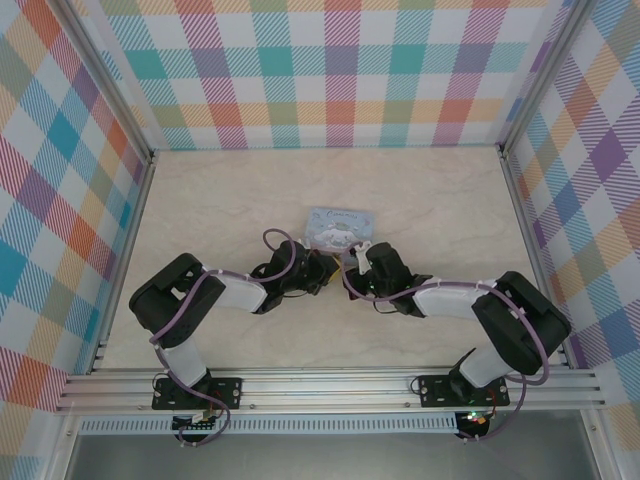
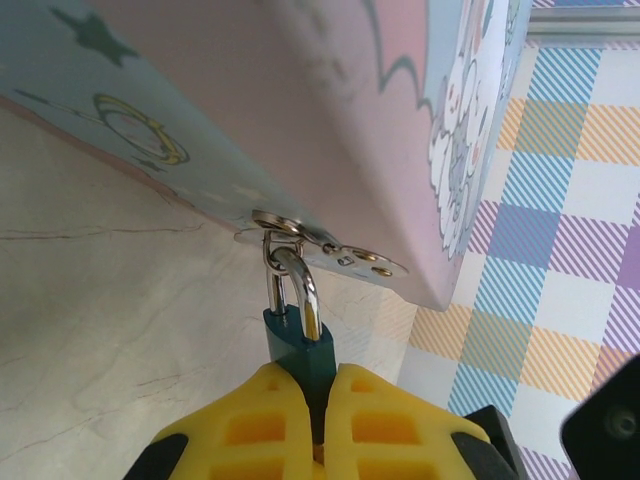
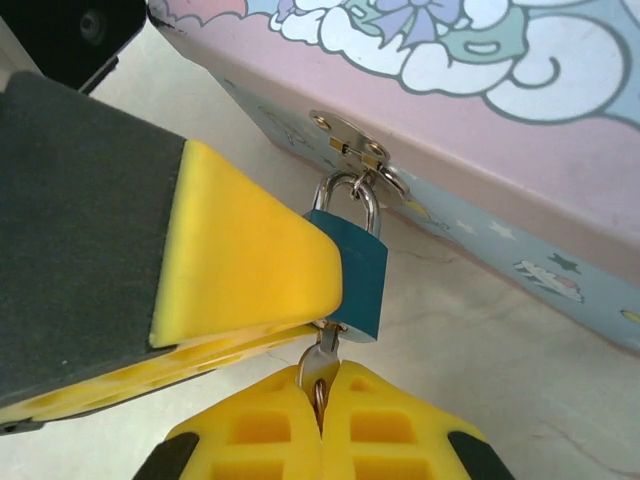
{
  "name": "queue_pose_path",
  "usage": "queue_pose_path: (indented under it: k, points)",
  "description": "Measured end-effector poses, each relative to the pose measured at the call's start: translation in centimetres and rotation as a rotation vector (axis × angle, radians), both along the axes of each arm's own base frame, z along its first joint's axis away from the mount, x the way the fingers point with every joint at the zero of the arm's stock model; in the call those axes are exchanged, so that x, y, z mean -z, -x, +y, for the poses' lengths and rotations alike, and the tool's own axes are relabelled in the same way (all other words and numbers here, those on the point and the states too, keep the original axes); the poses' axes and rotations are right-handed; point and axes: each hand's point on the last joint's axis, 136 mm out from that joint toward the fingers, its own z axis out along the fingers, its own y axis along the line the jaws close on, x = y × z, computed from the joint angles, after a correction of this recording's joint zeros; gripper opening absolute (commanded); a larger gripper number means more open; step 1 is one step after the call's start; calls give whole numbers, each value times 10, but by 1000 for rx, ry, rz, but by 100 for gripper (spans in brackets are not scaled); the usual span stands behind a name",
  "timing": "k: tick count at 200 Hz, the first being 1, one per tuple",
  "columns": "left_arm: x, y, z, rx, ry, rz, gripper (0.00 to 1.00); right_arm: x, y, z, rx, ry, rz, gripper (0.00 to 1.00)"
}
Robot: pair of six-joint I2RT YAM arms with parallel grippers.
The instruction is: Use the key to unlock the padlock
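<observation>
1. Left gripper (image 2: 318,430): the yellow fingers are pressed nearly together, clamping the teal body of the padlock (image 2: 303,352).
2. Padlock: its silver shackle (image 2: 300,285) is threaded through the hasp (image 2: 345,255) on the side of the light-blue cartoon tin (image 2: 330,120), near the marbled table (image 2: 90,330).
3. Right gripper (image 3: 322,425): the fingers are closed on the key (image 3: 320,362), whose blade end meets the padlock's base.
4. Top view: both grippers meet at the tin's near side.

Cream marbled table (image 1: 220,200), cartoon tin (image 1: 340,227)
</observation>
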Motion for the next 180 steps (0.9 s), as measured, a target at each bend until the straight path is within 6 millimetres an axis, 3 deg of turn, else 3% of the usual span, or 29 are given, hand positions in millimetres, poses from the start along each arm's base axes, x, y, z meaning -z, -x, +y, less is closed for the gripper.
queue_pose_path:
  k: [81, 120, 149, 180]
  points:
    - [0, -3, -1, -10, 9, -7, 0, -1, -1, -3, 55, -231, 168, 1]
    - [1, -4, -3, -10, 6, -9, 0, 0, 1, -9, 50, -209, 173, 22]
    - [6, -4, -1, -13, -10, -5, 0, -15, 1, -13, 23, -205, 118, 40]
    - [6, -5, -1, -13, -14, -11, 0, -28, 3, -19, -4, -205, 70, 45]
